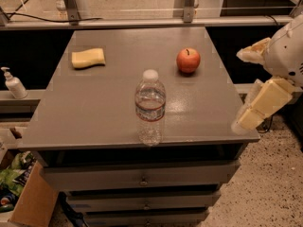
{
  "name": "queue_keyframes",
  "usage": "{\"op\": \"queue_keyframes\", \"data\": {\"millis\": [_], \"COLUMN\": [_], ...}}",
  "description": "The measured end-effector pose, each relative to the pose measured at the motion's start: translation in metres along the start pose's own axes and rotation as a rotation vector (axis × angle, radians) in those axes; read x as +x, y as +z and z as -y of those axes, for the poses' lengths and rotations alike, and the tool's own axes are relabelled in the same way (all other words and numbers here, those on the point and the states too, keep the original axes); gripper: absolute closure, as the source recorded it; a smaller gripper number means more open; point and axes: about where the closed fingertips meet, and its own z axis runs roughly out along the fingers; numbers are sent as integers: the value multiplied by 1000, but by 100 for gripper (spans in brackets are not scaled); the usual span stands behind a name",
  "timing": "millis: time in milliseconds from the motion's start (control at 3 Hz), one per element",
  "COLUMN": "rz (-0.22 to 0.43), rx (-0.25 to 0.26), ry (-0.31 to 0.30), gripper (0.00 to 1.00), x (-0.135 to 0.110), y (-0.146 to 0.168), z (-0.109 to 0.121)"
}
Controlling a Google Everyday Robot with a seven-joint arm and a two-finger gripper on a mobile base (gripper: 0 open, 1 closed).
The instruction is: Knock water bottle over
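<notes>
The water bottle [150,107] is clear ribbed plastic with a white cap and a white label band. It stands upright near the front edge of the grey table [94,112], a little right of the middle. My gripper [239,90] is off the table's right edge, to the right of the bottle and well apart from it. It is open, with one cream finger [251,52] above and the other lower down [258,106], both pointing left towards the table. It holds nothing.
A red apple [188,60] sits at the back right of the table and a yellow sponge [88,58] at the back left. A white pump-dispenser bottle [13,83] stands on a ledge to the left. A cardboard box [28,202] is on the floor at lower left. Drawers [142,178] are below the tabletop.
</notes>
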Motion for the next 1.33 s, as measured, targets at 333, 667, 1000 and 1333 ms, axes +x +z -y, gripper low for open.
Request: {"op": "queue_keyframes", "data": {"millis": [333,667,1000,1333], "rz": [130,256,332,400], "rx": [-29,-68,-105,-144], "ry": [0,-2,4,2], "gripper": [0,0,0,0], "x": [-21,-46,-65,-87], "y": [13,30,48,65], "z": [-7,-12,-15,-21]}}
